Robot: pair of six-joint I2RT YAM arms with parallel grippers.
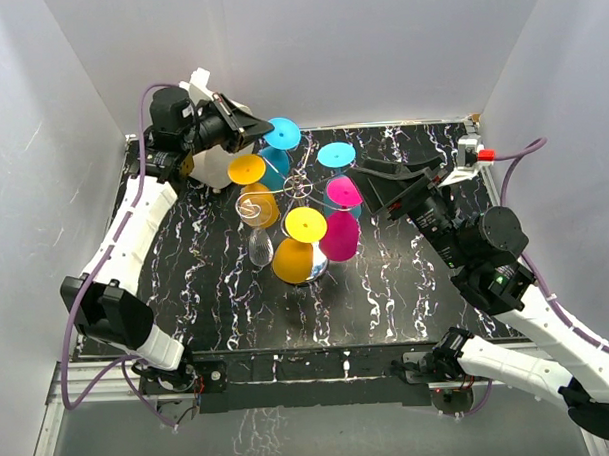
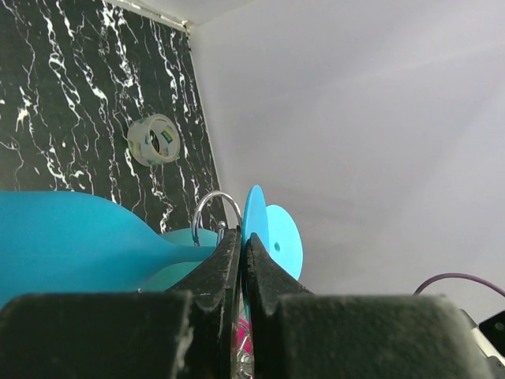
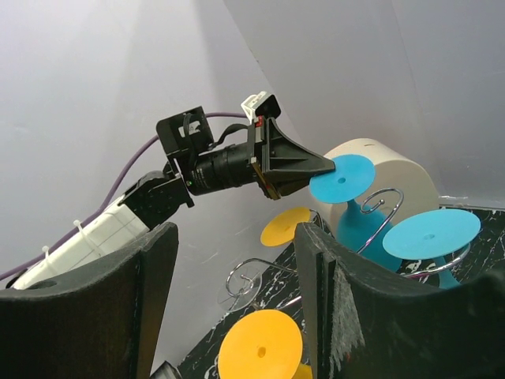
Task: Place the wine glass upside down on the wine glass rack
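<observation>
black marbled table [image 1: 387, 295] | cream cylinder [image 3: 398, 170]: at its back left | tape roll [image 2: 154, 139]: lying on it

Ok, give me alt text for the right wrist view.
The left end effector pinches the foot of a blue glass, upside down at the rack. The right end effector is open and empty in the foreground.

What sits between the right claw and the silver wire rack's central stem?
Top view: an opaque pink wine glass hanging upside down on the rack, its round foot nearest the right claw.
</observation>
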